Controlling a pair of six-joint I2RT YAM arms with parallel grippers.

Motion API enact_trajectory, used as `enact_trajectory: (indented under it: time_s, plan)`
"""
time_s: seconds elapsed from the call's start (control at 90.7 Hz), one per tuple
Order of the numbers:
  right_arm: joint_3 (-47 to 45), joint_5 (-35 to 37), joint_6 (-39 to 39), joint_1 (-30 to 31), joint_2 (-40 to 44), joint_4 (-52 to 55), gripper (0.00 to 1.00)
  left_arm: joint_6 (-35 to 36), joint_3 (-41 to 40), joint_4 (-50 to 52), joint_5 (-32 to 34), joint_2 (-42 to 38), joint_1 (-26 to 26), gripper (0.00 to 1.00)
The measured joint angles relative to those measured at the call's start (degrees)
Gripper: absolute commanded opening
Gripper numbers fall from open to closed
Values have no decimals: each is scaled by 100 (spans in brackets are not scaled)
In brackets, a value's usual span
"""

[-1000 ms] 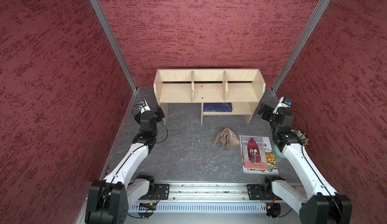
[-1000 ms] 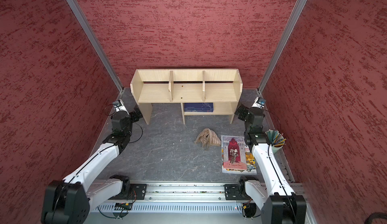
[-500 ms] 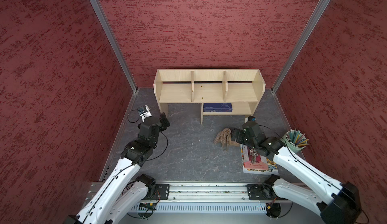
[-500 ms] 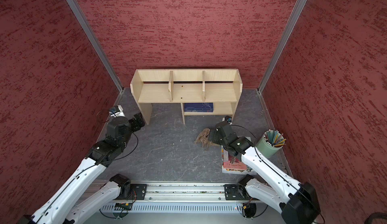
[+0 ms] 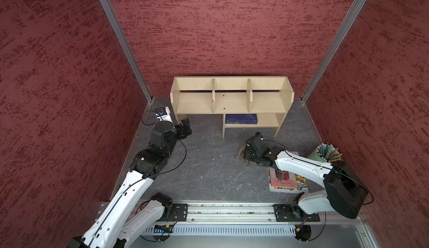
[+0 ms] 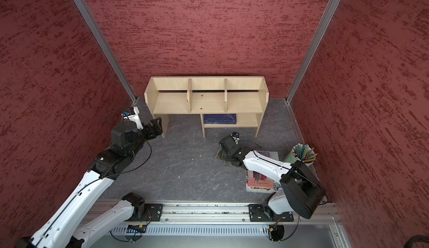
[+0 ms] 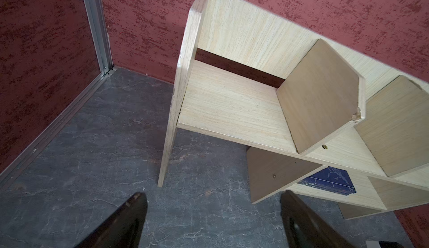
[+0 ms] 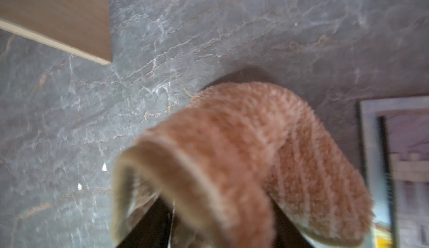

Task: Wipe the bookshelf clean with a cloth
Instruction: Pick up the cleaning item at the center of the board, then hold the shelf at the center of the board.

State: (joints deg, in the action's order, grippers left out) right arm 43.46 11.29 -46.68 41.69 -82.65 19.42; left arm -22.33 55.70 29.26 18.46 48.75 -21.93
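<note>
You were at the pick-up step; by the look of it, no wiping had begun. The cloth [image 8: 255,154] lay bunched on the floor [image 5: 209,165] just right of centre, at about 3 o'clock and well short of the bookshelf [image 5: 232,102], which stood against the back wall at 12 o'clock. The right gripper [image 8: 217,201] was closing its jaws around a raised fold of the cloth, though blur in the right wrist view left a firm hold unconfirmed. Lifting the cloth, carrying it to the shelf and wiping every surface appeared to remain. The left gripper [image 7: 212,193] stood wide open and empty at 10 o'clock, beside the shelf's left side panel. The three upper compartments held nothing; the lower shelf held one flat dark blue item [image 5: 241,118]. A green cup [image 5: 313,156] at the far 3 o'clock edge held coloured pencils [image 5: 328,148]. A picture book [image 5: 285,182] lay flat at 4 o'clock, partly under the right arm.
</note>
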Motion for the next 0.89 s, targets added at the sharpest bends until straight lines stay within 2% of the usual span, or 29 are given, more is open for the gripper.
enact_trajectory:
  time_s: [0.044,0.055,0.209,0.353,0.54,0.727,0.893]
  plan:
    - [-11,2,50,2,-66,-90,1,-13,37,72,-74,57,101,94]
    - [-15,2,85,2,-79,-125,0,-13,48,83,-94,72,131,94]
    - [-70,-11,356,4,-101,-420,0,-31,227,168,-686,149,557,95]
    - [50,24,721,122,380,-295,0,-37,483,179,-1099,177,796,94]
    - [1434,151,1338,527,590,-129,0,-28,1014,-114,-1552,671,1073,92]
    - [3014,212,1816,918,-114,-514,0,85,1268,-654,-1906,1353,1287,92]
    - [3622,208,1980,1058,-1001,-658,0,162,1276,-1117,-2122,1840,1552,84]
